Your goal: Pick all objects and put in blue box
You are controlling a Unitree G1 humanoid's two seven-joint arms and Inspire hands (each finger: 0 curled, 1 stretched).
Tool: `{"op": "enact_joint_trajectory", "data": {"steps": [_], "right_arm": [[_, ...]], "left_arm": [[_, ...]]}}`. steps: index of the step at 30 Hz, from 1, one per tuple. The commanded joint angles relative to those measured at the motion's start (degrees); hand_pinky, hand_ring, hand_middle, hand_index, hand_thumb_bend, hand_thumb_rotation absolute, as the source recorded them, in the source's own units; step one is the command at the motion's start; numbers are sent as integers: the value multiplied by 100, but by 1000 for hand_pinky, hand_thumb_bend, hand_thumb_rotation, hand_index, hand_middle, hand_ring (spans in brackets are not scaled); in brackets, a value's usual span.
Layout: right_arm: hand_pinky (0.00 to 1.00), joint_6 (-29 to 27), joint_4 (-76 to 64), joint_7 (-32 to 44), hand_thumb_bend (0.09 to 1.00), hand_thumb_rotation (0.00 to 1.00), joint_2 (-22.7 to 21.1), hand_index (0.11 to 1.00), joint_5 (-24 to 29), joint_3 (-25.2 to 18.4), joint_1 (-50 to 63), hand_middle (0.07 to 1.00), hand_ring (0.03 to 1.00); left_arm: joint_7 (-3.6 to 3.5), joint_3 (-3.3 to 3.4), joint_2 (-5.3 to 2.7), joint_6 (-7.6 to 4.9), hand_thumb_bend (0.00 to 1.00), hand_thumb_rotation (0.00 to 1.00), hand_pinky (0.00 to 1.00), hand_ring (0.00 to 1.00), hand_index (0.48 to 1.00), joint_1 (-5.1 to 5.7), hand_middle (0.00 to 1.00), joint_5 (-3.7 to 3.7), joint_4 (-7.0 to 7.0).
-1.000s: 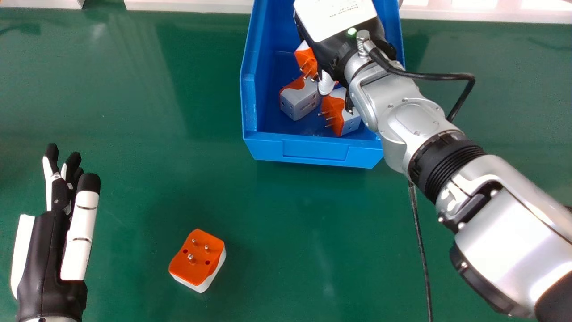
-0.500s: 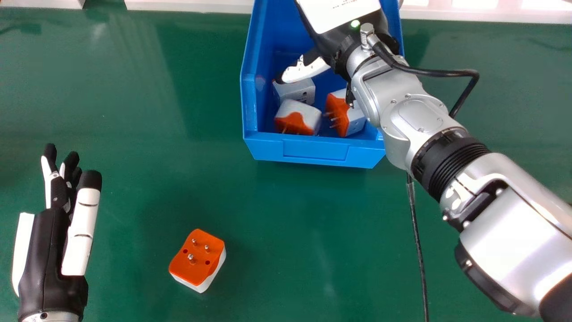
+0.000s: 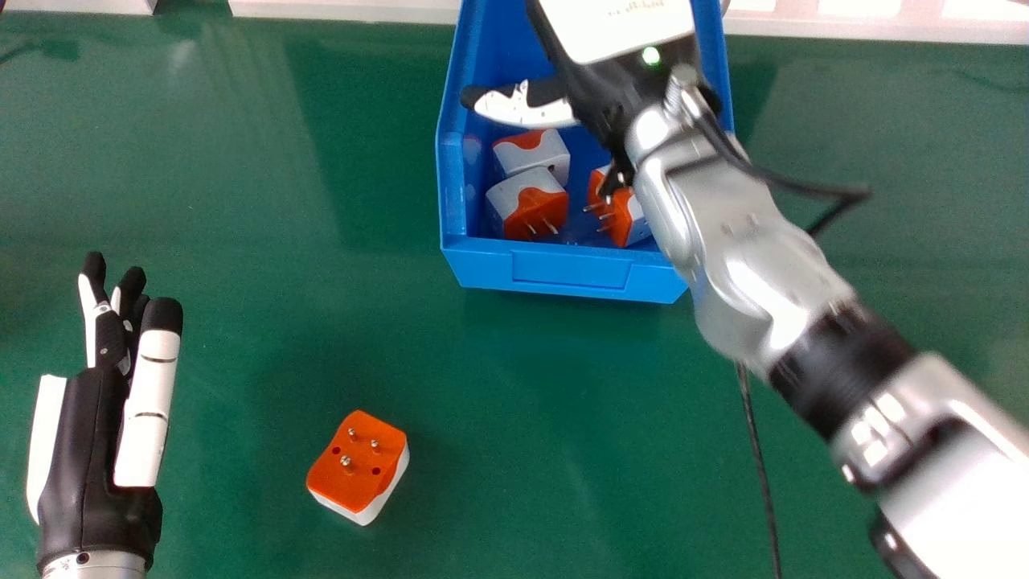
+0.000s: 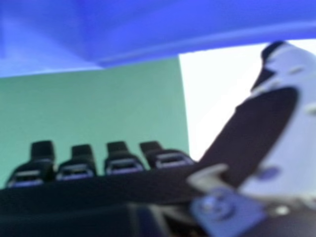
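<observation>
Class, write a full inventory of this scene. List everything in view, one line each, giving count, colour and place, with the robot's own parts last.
Box: one, blue, on the table's far part
Adapters in the box: at least three, orange and white
Loose adapter: one, orange and white, on the near part of the table
Table: one, green, under everything
Cable: two visible stretches, black, at the right wrist and below the right arm
Ledges: at least two, whitish, beyond the table
Left hand: one, black and white, head view's left
Right hand: one, black and white, over the box
Right arm: one, silver and black, right
</observation>
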Motion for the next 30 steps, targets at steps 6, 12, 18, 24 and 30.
{"op": "enact_joint_trajectory", "data": {"steps": [6, 12, 18, 24, 30], "right_arm": [[940, -809, -3131, -863, 342, 856, -737, 1000, -129, -558, 2405, 1000, 1000], [933, -2855, -3722, -1675, 393, 977, -1297, 1000, 421, -770, 3920, 1000, 1000], [900, -4157, -3483, -1853, 381, 879, -1536, 988, 257, -781, 4591, 1000, 997], [883, -4921, -2957, -1447, 368, 912, -1619, 995, 193, -645, 4528, 1000, 1000], [909, -5380, -2557, -761, 382, 925, -1514, 1000, 4, -473, 3864, 1000, 1000]], "left_arm": [[-4, 58, 13, -80, 582, 918, 1000, 1000, 1000, -62, 1000, -143, 22], [50, 46, -22, -35, 581, 893, 1000, 1000, 1000, 12, 1000, -175, -88], [-18, 53, -1, -137, 610, 891, 1000, 1000, 1000, -46, 1000, -242, 26], [-26, 53, -33, -148, 615, 878, 1000, 1000, 1000, -32, 1000, -285, 14], [-36, 47, -17, -209, 612, 885, 1000, 1000, 1000, -1, 1000, -247, 8]]}}
